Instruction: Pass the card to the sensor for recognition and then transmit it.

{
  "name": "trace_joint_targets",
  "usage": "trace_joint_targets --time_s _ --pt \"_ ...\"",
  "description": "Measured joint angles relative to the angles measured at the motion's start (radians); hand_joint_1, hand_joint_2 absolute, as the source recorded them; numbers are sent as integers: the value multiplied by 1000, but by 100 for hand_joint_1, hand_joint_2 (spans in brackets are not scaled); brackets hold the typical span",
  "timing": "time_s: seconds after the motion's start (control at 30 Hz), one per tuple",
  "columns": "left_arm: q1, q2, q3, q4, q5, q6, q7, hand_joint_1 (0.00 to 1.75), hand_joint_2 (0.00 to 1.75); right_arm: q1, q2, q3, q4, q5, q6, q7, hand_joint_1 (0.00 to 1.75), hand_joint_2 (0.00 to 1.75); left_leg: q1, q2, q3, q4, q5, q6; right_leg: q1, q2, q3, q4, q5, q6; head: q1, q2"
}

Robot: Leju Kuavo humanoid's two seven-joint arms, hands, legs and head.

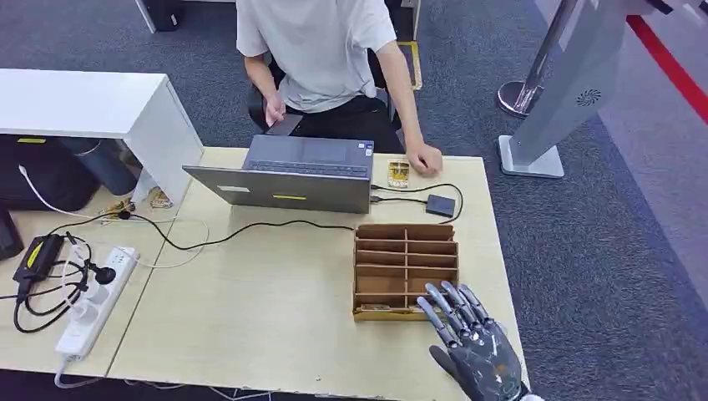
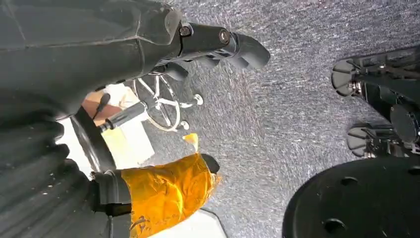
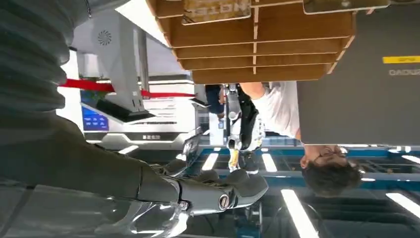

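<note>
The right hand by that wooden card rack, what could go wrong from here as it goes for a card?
1. The right hand hovers open at the wooden rack's near corner; a push could slide the rack.
2. The black cable and the small black sensor box lie just behind the rack, so a shove may drag them.
3. A person's hand rests beside a card near the sensor; reaching there risks contact.

Floor: dark grey-blue carpet (image 1: 601, 251), with a red barrier belt stretched above it at far right. Light wood table (image 1: 275, 317) in the centre, a second light table (image 1: 33, 334) butted against its left side. White desk (image 1: 92, 104) stands at upper left. A grey angled stand on a flat base (image 1: 528, 159) and a chrome post base (image 1: 513, 98) sit on the carpet at upper right. Lighting even.
</note>
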Motion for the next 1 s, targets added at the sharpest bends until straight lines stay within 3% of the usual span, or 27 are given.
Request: trace_joint_targets --time_s 0.17,0.37,0.7,1.0 --pt "-2 5 -7 0 -6 0 2 0 175 -24 92 -44 65 -2 0 -50 0 175 0 0 0 0 0 0 0 0 0 0 0 0 0 0" --pt "-4 7 -9 0 -10 -1 3 0 175 -32 158 -86 110 1 0 -85 0 175 0 0 -1 0 0 0 0 0 0 0 0 0 0 0" --pt "-9 14 -16 0 -16 -2 5 0 175 -37 209 -147 175 45 0 -93 0 175 0 0 0 0 0 0 0 0 0 0 0 0 0 0" --pt "-14 15 -18 0 -24 -2 7 0 175 -44 215 -154 204 112 0 3 0 175 0 0 -1 0 0 0 0 0 0 0 0 0 0 0"
